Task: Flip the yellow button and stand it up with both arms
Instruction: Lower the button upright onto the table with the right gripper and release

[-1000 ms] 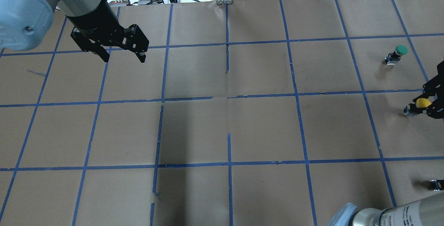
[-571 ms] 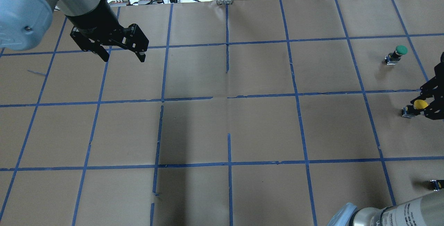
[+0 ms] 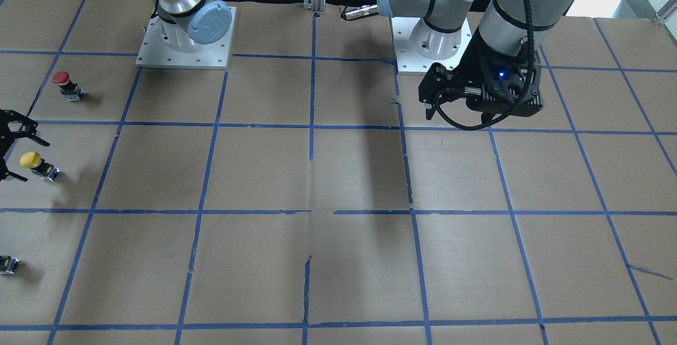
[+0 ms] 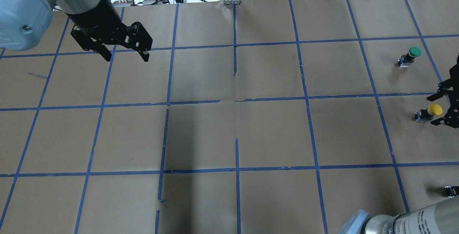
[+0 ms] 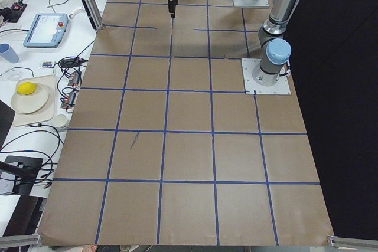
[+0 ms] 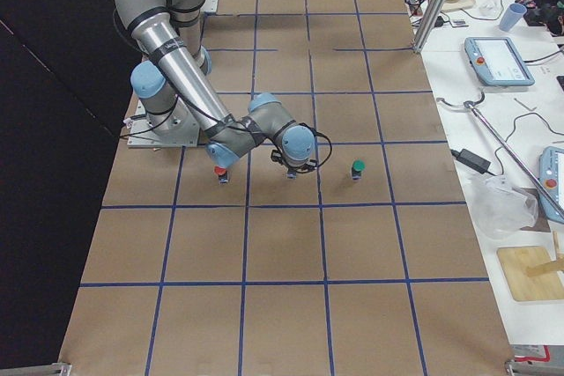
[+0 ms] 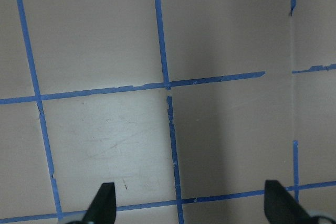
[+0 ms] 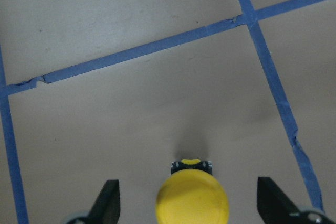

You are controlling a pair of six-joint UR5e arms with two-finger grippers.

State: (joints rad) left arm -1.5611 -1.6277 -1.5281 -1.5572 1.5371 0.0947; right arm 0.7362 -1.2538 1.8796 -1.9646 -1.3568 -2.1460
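The yellow button [image 4: 434, 109] stands on its grey base at the table's far right, cap up. It also shows in the front-facing view [image 3: 30, 160] and in the right wrist view [image 8: 192, 200]. My right gripper [image 4: 433, 111] is open, with one finger on each side of the yellow cap and a gap to both; it shows at the left edge of the front-facing view [image 3: 21, 160] and in its wrist view [image 8: 190, 203]. My left gripper [image 4: 127, 59] is open and empty, high over the far left of the table [image 3: 457, 117].
A green-capped button [image 4: 412, 54] stands beyond the yellow one. A red-capped button [image 3: 62, 79] stands nearer the robot base. Its small dark base shows at the right edge of the top view. Brown paper with a blue tape grid [image 4: 236, 104] covers the table.
My right gripper has opened and let go of the yellow button, which now stands free. The left gripper has stayed in place.
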